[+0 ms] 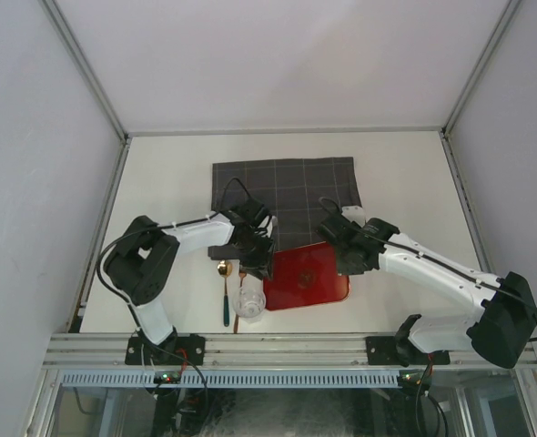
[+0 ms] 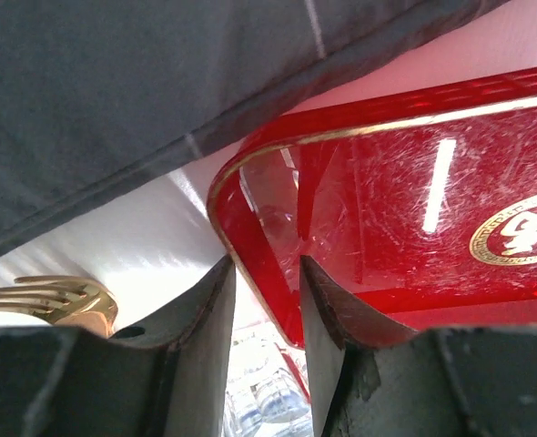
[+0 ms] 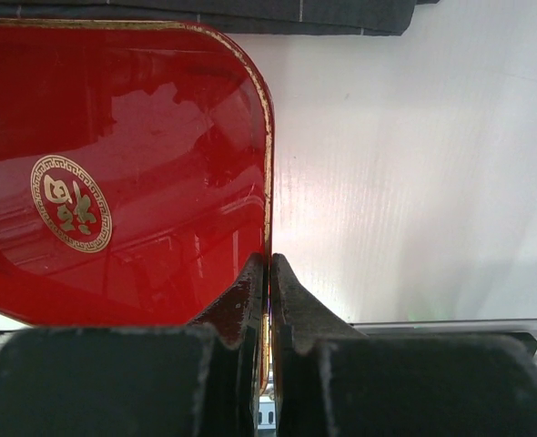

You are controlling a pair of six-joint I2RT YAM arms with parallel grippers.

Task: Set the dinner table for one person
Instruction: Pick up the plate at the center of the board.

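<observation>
While both arms reach over the large plain off-white rectangular dinner table (image 1: 159, 182), a glossy red rectangular tray (image 1: 309, 278) with a thin gold rim lies on this tabletop. The tray sits near the front edge of the table and about in the middle of its width, and I give all places from this tray.

At the far side of the tray a dark grey checked cloth (image 1: 287, 187) is spread flat. Its near hem comes very close to the far edge of the tray, but I cannot tell if they touch. A round gold emblem (image 3: 71, 202) is printed inside the tray.

The right gripper (image 1: 343, 259) is at the right edge of the tray. Its two fingers (image 3: 296, 300) are clenched together on the thin gold rim, which passes exactly between them.

The left gripper (image 1: 258, 264) is at the far left corner of the tray. Its fingers (image 2: 205, 346) stand partly apart, one outside and one inside the slanted red wall. The wall touches the inner finger, but I cannot tell if the corner is really squeezed.

To the left of the tray lies a golden spoon (image 1: 225, 291) with a teal handle. A clear drinking glass (image 1: 250, 302) stands just beside the near left corner of the tray. The tines of a golden fork (image 2: 50, 296) also show on that left side.
</observation>
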